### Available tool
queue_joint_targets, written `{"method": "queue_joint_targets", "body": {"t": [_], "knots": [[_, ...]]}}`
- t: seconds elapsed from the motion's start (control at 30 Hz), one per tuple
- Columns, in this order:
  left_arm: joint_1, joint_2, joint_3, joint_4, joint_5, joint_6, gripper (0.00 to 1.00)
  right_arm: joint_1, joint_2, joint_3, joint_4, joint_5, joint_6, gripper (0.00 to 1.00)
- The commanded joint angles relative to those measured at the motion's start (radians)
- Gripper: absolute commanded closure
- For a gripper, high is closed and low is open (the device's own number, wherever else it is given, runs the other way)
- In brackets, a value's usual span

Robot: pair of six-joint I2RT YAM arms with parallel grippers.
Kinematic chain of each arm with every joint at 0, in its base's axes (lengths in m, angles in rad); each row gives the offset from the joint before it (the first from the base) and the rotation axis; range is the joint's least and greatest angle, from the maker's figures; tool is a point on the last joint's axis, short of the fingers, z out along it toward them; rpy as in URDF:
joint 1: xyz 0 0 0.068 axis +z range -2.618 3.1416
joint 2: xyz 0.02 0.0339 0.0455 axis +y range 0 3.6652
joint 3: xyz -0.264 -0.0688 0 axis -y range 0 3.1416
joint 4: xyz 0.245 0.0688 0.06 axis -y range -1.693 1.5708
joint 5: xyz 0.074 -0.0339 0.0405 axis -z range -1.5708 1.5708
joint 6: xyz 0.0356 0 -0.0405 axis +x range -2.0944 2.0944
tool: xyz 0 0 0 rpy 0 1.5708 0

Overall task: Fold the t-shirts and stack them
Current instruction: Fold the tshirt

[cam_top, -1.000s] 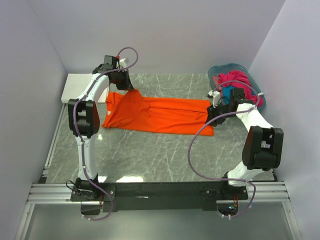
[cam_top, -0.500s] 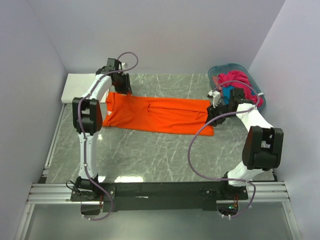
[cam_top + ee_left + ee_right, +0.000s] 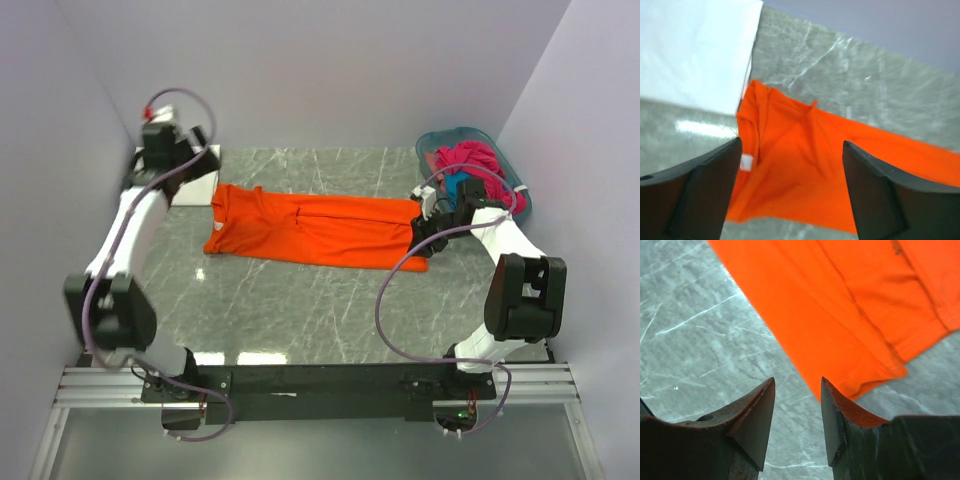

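Across the middle of the marbled worktop (image 3: 300,310) lies the orange t-shirt (image 3: 315,228), flat and narrowed into a long strip. Its collar end points toward the left arm and its hem end toward the right.

At the collar end the left hand (image 3: 790,150) hangs high above the cloth, fingers spread wide with nothing between them. Its wrist view shows the neck label (image 3: 746,162) and, just beside the shirt, a flat white piece (image 3: 695,50). That piece may be a folded shirt, though I cannot tell.

At the hem end the right hand (image 3: 797,385) sits low, about half open and empty. Bare worktop shows between its fingertips, and the shirt's corner lies just beyond them. A magenta shirt (image 3: 472,160) sits heaped in the teal basket (image 3: 455,131) at the far right.

By my reading the lengthwise fold is done and the crosswise fold is the step in hand. That calls for the right hand to drop onto the hem corner, pinch the layers together and carry that end over toward the collar. The left hand should come down to pin the strip so it does not drag.
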Motion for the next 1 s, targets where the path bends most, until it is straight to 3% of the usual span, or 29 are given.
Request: {"method": "queue_joint_targets", "body": {"t": [0.0, 0.07, 0.23, 0.43, 0.63, 0.97], "knots": [[0.127, -0.155, -0.268, 0.084, 0.197, -0.167, 0.16, 0.023, -0.057, -0.020, -0.033, -0.046, -0.039, 0.51], [0.190, -0.271, -0.475, 0.126, 0.295, -0.273, 0.25, 0.023, -0.067, -0.020, -0.019, -0.052, -0.010, 0.51], [0.225, -0.405, -0.829, 0.320, 0.371, -0.442, 0.34, 0.025, -0.059, -0.025, 0.004, -0.057, 0.033, 0.51], [0.251, -0.307, -0.839, 0.362, 0.369, -0.442, 0.45, 0.023, -0.070, -0.053, 0.013, -0.035, 0.036, 0.51], [0.284, -0.301, -0.850, 0.388, 0.320, -0.436, 0.45, 0.023, -0.057, -0.059, 0.024, -0.046, 0.040, 0.50], [0.297, -0.240, -0.838, 0.402, 0.371, -0.428, 0.46, 0.023, -0.059, -0.059, 0.027, -0.037, 0.040, 0.50]]}}
